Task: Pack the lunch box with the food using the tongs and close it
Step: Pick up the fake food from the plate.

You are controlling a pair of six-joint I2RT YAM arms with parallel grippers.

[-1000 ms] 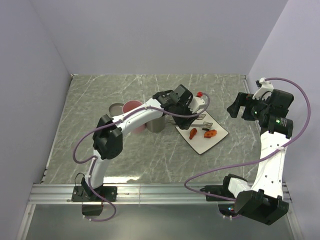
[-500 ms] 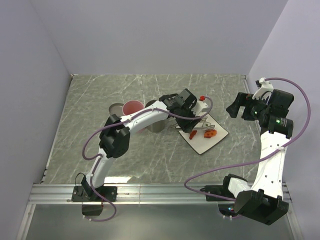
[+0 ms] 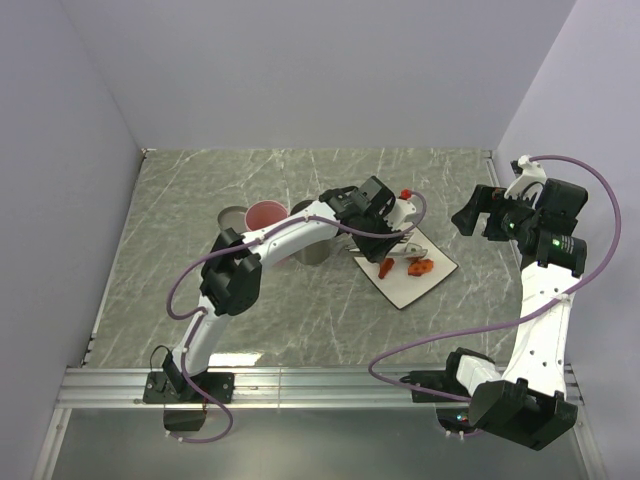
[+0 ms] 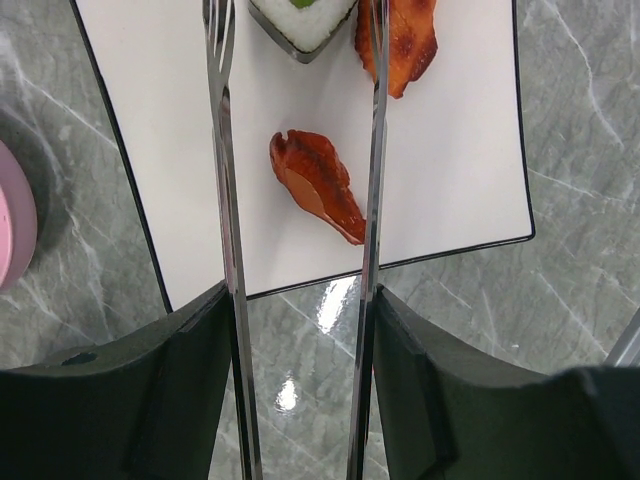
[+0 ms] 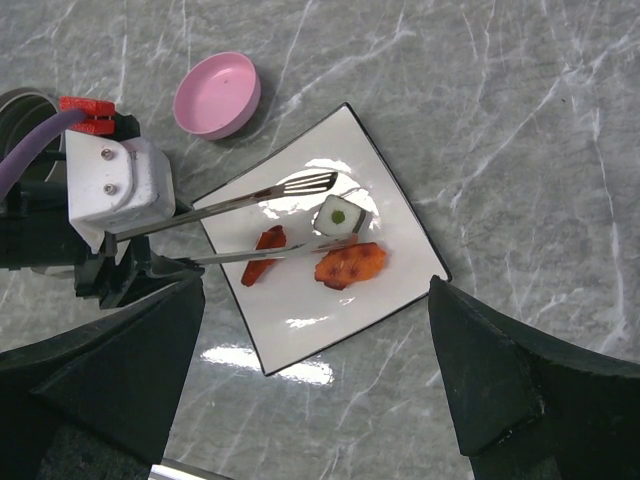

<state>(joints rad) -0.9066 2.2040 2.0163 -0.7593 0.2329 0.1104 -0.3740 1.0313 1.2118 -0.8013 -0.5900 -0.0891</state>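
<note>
My left gripper (image 4: 300, 300) is part open, holding the silver tongs (image 4: 224, 200), one thin arm against each finger. The tongs (image 5: 250, 205) reach over the white plate (image 5: 320, 300), their arms apart on either side of a reddish-brown lump (image 4: 315, 185). Near the tips sit a white cube with a green centre (image 5: 338, 214) and an orange-brown lump (image 5: 350, 264). In the top view the left gripper (image 3: 383, 238) hangs at the plate's left edge. My right gripper (image 3: 470, 215) is raised well right of the plate, open and holding nothing. A round grey container (image 3: 312, 250), perhaps the lunch box, stands under the left arm.
A pink round bowl (image 5: 217, 93) and another grey round tin (image 3: 232, 217) stand left of the plate on the marbled table (image 3: 200, 290). Walls close in the left, back and right sides.
The left arm has dipped a little, with the tongs over the plate and around the reddish-brown lump. The right arm has stayed still.
</note>
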